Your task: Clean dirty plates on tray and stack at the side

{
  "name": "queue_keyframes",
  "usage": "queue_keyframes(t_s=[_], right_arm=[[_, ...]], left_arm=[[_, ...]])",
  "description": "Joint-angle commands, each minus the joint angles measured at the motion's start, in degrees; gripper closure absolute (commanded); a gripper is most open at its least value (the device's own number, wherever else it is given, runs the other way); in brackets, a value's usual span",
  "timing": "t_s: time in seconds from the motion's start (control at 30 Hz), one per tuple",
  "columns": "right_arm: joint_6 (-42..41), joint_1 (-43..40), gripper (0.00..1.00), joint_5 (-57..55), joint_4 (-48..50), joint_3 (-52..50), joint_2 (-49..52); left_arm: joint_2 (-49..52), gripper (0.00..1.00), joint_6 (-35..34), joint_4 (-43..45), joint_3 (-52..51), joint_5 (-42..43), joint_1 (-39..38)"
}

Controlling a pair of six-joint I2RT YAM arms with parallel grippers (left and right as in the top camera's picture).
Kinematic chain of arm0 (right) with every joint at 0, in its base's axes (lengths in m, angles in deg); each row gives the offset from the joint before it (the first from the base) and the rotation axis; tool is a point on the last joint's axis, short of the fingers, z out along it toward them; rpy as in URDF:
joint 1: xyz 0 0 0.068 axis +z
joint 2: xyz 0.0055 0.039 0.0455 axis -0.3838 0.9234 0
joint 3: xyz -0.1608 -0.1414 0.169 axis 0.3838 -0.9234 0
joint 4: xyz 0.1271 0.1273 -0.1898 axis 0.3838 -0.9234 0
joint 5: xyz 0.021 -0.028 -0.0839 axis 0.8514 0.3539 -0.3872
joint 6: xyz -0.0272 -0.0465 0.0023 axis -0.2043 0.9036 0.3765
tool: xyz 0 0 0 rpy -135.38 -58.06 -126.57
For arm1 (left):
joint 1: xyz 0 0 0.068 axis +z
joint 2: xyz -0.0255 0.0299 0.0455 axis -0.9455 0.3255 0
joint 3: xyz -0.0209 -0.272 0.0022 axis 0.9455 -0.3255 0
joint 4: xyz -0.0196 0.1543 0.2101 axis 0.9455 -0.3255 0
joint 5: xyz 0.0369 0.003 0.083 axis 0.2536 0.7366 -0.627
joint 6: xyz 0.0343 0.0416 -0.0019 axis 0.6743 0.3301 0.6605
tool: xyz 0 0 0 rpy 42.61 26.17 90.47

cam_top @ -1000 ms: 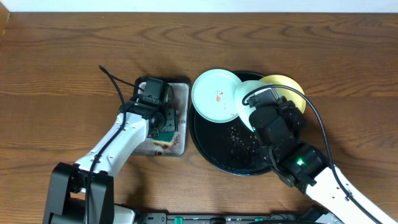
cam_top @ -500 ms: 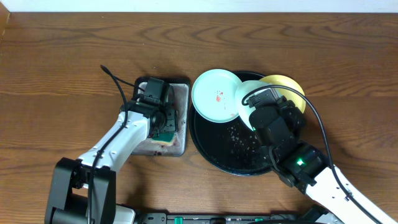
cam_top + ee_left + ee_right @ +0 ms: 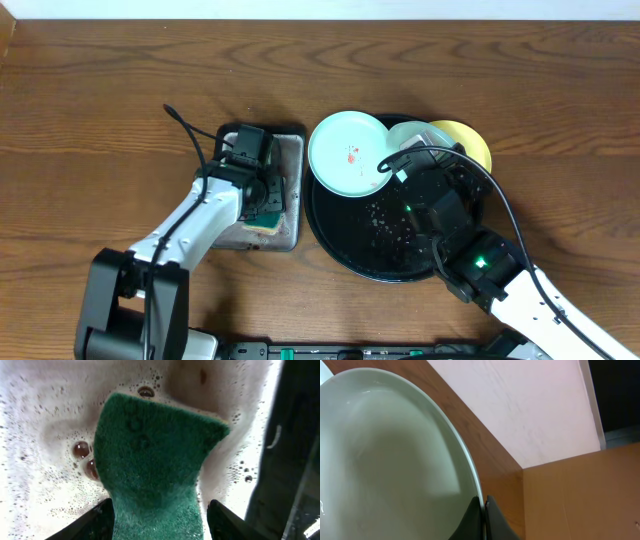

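Observation:
A large round black tray [image 3: 340,235] lies right of centre. A pale light-blue plate [image 3: 338,140] with a red sauce smear rests on its upper left rim. My right gripper [image 3: 405,168] [image 3: 484,507] is shut on the rim of a second pale plate [image 3: 410,133] [image 3: 395,460] and holds it tilted above the tray. A yellow plate [image 3: 476,146] lies behind it at the tray's upper right edge. My left gripper [image 3: 262,195] [image 3: 160,510] is closing on a green sponge [image 3: 155,450] in soapy water.
A smaller rectangular grey metal tray [image 3: 290,150] with foamy water sits left of the black tray, under my left gripper. Pale crumbs [image 3: 385,225] are scattered on the black tray's floor. A black cable [image 3: 185,130] loops from the left arm over the wooden table.
My right gripper has tilted the pale plate upward and back, so less of its face shows from above. The left arm has hardly moved.

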Motion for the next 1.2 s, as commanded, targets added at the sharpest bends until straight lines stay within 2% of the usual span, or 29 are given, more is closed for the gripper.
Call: queue_keyframes(t_s=[0.0,0.1,0.2,0.3,0.33,0.63,0.83,0.97,1.17], right_arm=[[-0.72,0.44,0.99,-1.40,0.17,0.98,-0.44],[-3.43,0.39,0.99,-0.96,0.07,0.96,-0.35],[-8.94,-0.26,0.99,1.73,-0.39,0.92,-0.35],[-16.04,-2.03,0.99,6.08,-1.64,0.92,-0.35],[-18.36,-2.84,0.99,7.63,-2.19,0.92,-0.35],[-36.39,-15.17,0.99,17.53,-6.69,0.92,-0.37],[-51.45,-33.40,0.99,40.63,-6.97,0.92,-0.46],[-53.53,-46.56,0.99,53.51,-7.21,0.92,-0.24],[-55.71,-61.51,0.99,60.33,-8.76,0.92,1.18]], left_arm=[[2.67,0.40,-0.26,-0.13,-0.22,-0.83,0.24],[3.87,0.49,-0.26,-0.04,-0.20,-0.85,0.24],[4.28,0.67,-0.24,0.17,-0.20,-0.85,0.24],[4.26,0.91,-0.24,0.74,-0.20,-0.87,0.24],[4.26,0.92,-0.24,0.76,-0.20,-0.87,0.24],[4.26,0.93,-0.26,0.70,-0.20,-0.85,0.24],[4.26,0.92,-0.24,0.52,-0.20,-0.83,0.24],[4.26,0.92,-0.24,0.55,-0.20,-0.83,0.24],[4.26,0.92,-0.26,0.52,-0.20,-0.83,0.24]])
